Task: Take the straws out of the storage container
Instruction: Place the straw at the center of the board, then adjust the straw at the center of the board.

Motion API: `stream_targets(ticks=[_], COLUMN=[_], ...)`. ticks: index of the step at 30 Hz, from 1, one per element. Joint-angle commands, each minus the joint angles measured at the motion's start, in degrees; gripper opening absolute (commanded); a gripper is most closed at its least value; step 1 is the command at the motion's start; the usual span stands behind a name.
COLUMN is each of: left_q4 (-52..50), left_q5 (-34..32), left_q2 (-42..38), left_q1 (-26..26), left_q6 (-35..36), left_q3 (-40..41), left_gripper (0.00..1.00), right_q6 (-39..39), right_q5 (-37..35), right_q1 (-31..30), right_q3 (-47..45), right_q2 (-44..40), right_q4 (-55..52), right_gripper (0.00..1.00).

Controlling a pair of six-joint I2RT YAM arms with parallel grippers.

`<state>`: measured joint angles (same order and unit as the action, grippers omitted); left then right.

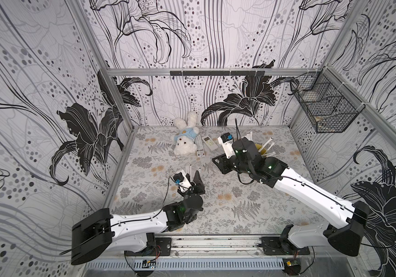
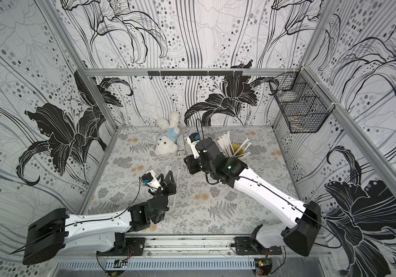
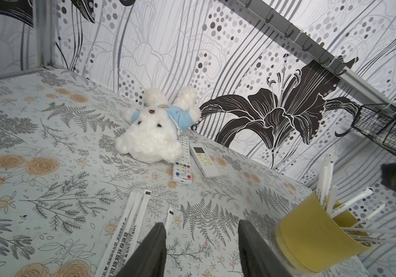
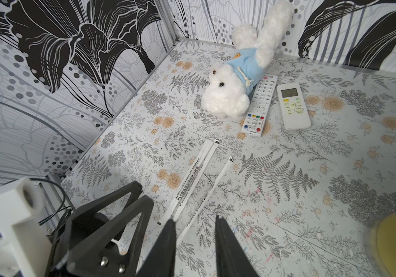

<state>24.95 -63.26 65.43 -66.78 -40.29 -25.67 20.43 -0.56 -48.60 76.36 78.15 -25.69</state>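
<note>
Lying beside the released left hand [image 3: 201, 224], straws [image 4: 192, 177] read "PLA"; right hand [image 4: 195, 219] gapes empty.

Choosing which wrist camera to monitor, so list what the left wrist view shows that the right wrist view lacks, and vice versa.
Left wrist only: white paper-wrapped straws standing in the yellow cylindrical cup, and the black wire mesh basket. Right wrist only: the left arm's white camera block; the cup is a blurred edge. Both: loose straws lying on the floral table, the white plush bear, two white remote controls.
</note>
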Motion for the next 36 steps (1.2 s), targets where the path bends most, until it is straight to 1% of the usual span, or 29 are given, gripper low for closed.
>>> stream_targets(ticks=[1, 4, 7, 9, 11, 13, 17, 22, 25, 29, 36], left_q4=[-3.92, -7.02, -14.4, -19.74, -24.46, -26.82, -25.71, -25.29, -24.88, -23.14, -22.71], left_q5=[3.29, 5.69, 7.13, 9.31, 12.15, 14.75, 17.87, 21.77, 22.89, 24.08, 26.08], left_q2=[-2.58, -5.59, -8.42, -10.01, -11.68, -13.82, -19.73, -24.34, -26.1, -27.58, -29.83], left_q1=[-0.8, -0.81, -0.12, 1.58, 4.5, 7.75, 12.75, 17.38, 18.39, 19.17, 19.67], left_q6=[-2.57, -0.84, 1.72, 3.04, 3.83, 4.8, 7.98, 11.46, 13.02, 14.88, 15.71], left_q3=[-0.95, -1.6, -3.96, -5.61, -6.64, -6.47, -3.8, -2.2, -1.63, -0.53, 0.61], left_gripper=[0.52, 0.49, 0.46, 0.46, 0.46, 0.46, 0.46, 0.46, 0.46, 0.46, 0.46], right_q6=[1.81, 3.59, 5.33, 6.32, 7.06, 7.7, 8.84, 10.53, 11.33, 12.2, 12.96], right_q5=[1.77, 3.9, 5.18, 5.39, 5.47, 5.61, 5.81, 6.37, 5.66, 6.53, 5.26], right_q1=[-0.22, -0.09, -0.01, 0.02, 0.0, 0.02, 0.0, 0.04, 0.0, -0.07, -0.25], right_q3=[-0.77, -1.06, -1.17, -1.06, 0.26, 2.09, 6.63, 11.7, 13.31, 15.06, 18.29], right_q2=[3.44, 7.53, 12.26, 15.28, 19.71, 23.78, 31.05, 37.79, 39.98, 42.25, 46.85], right_q4=[-1.29, -1.24, -0.45, 0.59, 0.78, 0.46, -0.52, -2.03, -2.89, -3.79, -7.3], right_gripper=[0.33, 0.35, 0.36, 0.36, 0.36, 0.37, 0.36, 0.37, 0.37, 0.37, 0.36])
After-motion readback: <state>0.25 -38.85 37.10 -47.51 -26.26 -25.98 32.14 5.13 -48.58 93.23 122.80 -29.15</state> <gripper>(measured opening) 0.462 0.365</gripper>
